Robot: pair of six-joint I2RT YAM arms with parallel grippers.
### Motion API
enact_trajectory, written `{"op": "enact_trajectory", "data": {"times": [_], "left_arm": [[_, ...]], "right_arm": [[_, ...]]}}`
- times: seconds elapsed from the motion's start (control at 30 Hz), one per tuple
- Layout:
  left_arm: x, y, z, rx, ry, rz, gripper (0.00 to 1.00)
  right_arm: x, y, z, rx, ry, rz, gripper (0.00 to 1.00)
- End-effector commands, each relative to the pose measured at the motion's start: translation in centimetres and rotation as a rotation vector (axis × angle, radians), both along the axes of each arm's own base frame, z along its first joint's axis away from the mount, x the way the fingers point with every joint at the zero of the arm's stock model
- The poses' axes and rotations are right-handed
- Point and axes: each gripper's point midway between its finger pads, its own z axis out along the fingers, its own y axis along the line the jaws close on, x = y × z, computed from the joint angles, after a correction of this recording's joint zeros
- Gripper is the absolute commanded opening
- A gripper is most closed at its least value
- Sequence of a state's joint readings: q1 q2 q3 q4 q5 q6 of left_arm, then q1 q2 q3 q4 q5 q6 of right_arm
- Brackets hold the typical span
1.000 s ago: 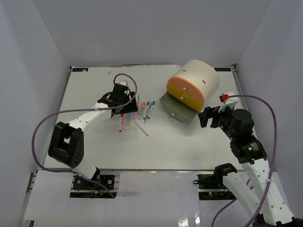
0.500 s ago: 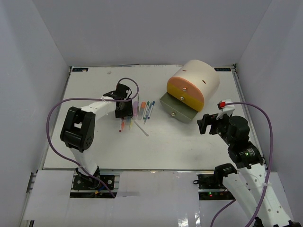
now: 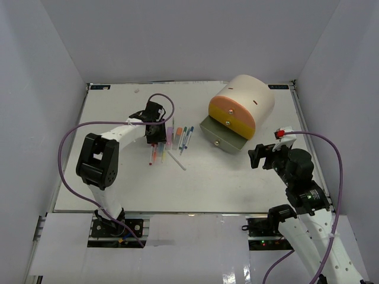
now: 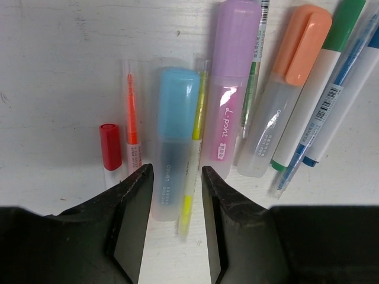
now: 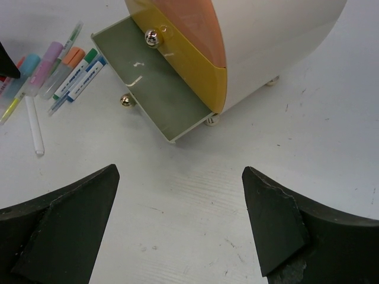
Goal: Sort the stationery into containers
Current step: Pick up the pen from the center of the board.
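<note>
Lately, near right: right gripper (image 5: 179, 177) has drawn back a little from the organiser (image 3: 251, 97), jaws spread wide, nothing between them. Further in, left: left gripper (image 4: 176, 171) has dropped onto the stationery row (image 3: 172, 142) and its jaws have narrowed, so a pick seems begun. Blue highlighter (image 4: 173, 136) and thin yellow pen (image 4: 198, 118) lie between the fingers, flat on the table (image 3: 237, 183); pinched yet, cannot tell. Far right: grey drawer (image 5: 166, 94) stands pulled out, ready to receive.

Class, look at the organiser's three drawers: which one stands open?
The bottom grey drawer. It is pulled out so that its inside shows, while the yellow drawer and the orange-pink drawer above it sit flush in the cream organiser.
</note>
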State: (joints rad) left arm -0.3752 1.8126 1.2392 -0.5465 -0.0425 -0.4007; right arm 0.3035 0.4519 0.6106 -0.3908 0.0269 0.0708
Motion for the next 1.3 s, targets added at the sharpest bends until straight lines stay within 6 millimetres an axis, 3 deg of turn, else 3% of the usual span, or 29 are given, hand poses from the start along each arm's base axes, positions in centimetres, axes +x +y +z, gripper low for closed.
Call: {"op": "enact_trajectory", "data": {"times": [0.0,0.53,0.63,0.73,0.87,1.17,1.27], "left_arm": [[0.8,-0.4,0.4,-0.009,-0.01,-0.002,0.49],[0.7,-0.1,-1.1,0.02,0.027,0.005,0.43],[0.7,0.0,-1.1,0.02,0.028,0.005,0.39],[0.6,-0.1,-1.1,0.015,0.032,0.007,0.27],[0.8,-0.5,0.6,-0.015,0.001,0.008,0.14],[0.9,-1.3,4.6,-0.095,-0.069,0.025,0.11],[0.4,-2.9,6.6,-0.199,-0.076,0.018,0.11]], "right_arm": [[0.3,-0.1,0.9,0.009,-0.049,-0.01,0.91],[0.1,-0.2,0.6,0.013,-0.071,-0.014,0.91],[0.0,-0.3,0.7,0.011,-0.079,-0.02,0.91],[0.0,-0.4,0.7,0.013,-0.083,-0.024,0.91],[-0.1,-0.5,0.7,0.01,-0.089,-0.028,0.91],[-0.2,-0.5,0.8,0.015,-0.101,-0.03,0.91],[-0.2,-0.7,0.8,0.015,-0.107,-0.036,0.91]]}}
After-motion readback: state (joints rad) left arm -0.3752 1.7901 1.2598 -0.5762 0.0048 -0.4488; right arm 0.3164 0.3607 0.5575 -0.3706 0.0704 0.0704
